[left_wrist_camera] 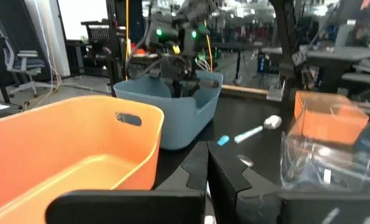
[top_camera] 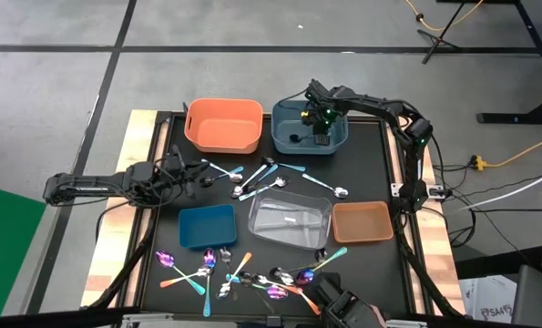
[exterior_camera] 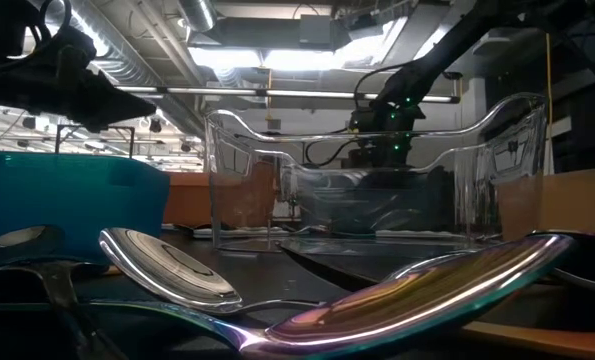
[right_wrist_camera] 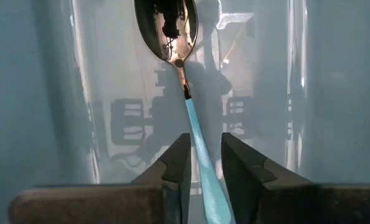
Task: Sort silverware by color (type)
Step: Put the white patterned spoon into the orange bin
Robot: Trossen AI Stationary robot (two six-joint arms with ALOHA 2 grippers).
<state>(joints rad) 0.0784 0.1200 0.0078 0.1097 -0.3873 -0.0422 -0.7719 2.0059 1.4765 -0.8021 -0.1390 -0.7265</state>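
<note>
My right gripper (top_camera: 321,137) hangs fingers-down inside the blue-grey bin (top_camera: 309,132) at the far side of the table. Its fingers (right_wrist_camera: 204,165) stand open on either side of a teal-handled spoon (right_wrist_camera: 188,112), which lies on the bin's floor; a gap shows on each side of the handle. My left gripper (top_camera: 193,175) waits shut and level at the table's left, beside the orange bin (top_camera: 223,125). Several loose spoons and forks (top_camera: 261,178) lie mid-table, and several more (top_camera: 243,273) lie near the front edge.
A small blue bin (top_camera: 207,225), an empty clear bin (top_camera: 291,219), and a brown bin (top_camera: 362,221) stand in a row across the middle. In the low view, spoons (exterior_camera: 177,270) lie close to the camera in front of the clear bin (exterior_camera: 377,170).
</note>
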